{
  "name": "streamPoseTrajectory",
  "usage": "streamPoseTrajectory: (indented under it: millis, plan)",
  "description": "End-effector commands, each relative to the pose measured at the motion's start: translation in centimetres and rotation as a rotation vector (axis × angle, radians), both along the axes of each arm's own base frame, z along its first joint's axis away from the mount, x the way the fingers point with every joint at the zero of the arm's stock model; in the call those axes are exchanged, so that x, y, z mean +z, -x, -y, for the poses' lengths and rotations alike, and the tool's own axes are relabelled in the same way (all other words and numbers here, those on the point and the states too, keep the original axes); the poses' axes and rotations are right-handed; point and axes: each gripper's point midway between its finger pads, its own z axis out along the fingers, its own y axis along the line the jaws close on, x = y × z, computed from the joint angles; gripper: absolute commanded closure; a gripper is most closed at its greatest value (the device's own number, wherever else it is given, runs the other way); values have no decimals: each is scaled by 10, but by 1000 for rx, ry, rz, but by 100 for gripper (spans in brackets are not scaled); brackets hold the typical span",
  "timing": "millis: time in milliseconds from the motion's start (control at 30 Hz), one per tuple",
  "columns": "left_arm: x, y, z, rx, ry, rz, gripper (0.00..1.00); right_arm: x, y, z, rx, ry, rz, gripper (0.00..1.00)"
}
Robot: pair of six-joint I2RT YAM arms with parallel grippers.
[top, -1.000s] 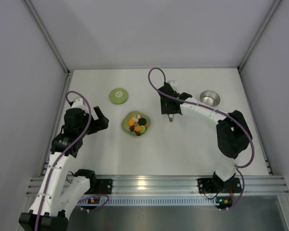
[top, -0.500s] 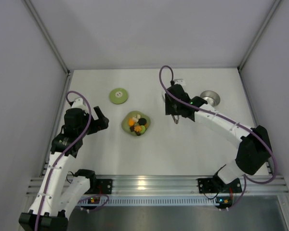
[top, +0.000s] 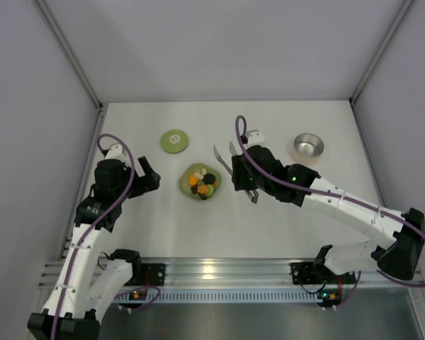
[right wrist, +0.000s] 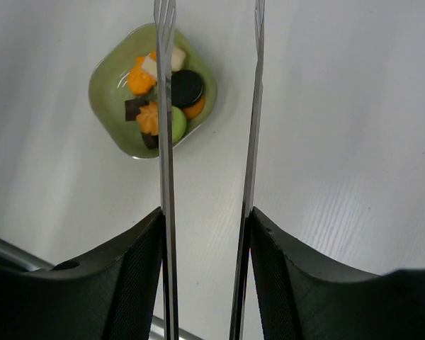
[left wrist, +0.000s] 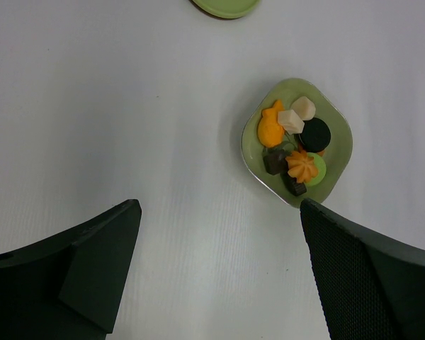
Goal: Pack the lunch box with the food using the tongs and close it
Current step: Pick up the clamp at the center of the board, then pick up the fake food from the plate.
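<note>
One pair of tongs (right wrist: pixel 253 127) clamped in the right gripper (right wrist: pixel 205 276), beside one plate (right wrist: pixel 103 85) of roughly nine food pieces (right wrist: pixel 147 117). The left gripper (left wrist: pixel 212 276) gapes empty; one tin (top: pixel 309 146), one lid (top: pixel 174 140).

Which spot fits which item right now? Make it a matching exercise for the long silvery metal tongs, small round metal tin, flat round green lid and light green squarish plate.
1. long thin silvery metal tongs
2. small round silvery metal tin
3. flat round green lid
4. light green squarish plate

a. carrying the food pieces
b. gripped by the right gripper
c. lying flat, beyond and left of the plate
d. standing open, far right

Pairs: 1-b, 2-d, 3-c, 4-a
</note>
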Motion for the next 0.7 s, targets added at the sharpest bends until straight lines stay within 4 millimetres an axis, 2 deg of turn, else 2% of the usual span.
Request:
streamPoseTrajectory:
  millis: [0, 167, 233, 333, 500, 667]
  plan:
    - [7, -5, 1, -5, 0, 32, 1, 3, 28, -13, 62, -17, -13, 52]
    - [6, -4, 1, -2, -2, 31, 1, -7, 48, -32, 115, -13, -33, 52]
    - [6, -4, 2, -5, -2, 31, 1, -21, 55, -41, 138, 11, -52, 51]
    - [6, -4, 2, -6, -1, 29, 1, -28, 63, -51, 163, 26, -60, 50]
    - [6, -4, 3, -10, -2, 29, 1, -38, 64, -67, 180, 56, -68, 50]
    - [6, -3, 4, -12, -1, 29, 1, -50, 63, -72, 183, 83, -83, 50]
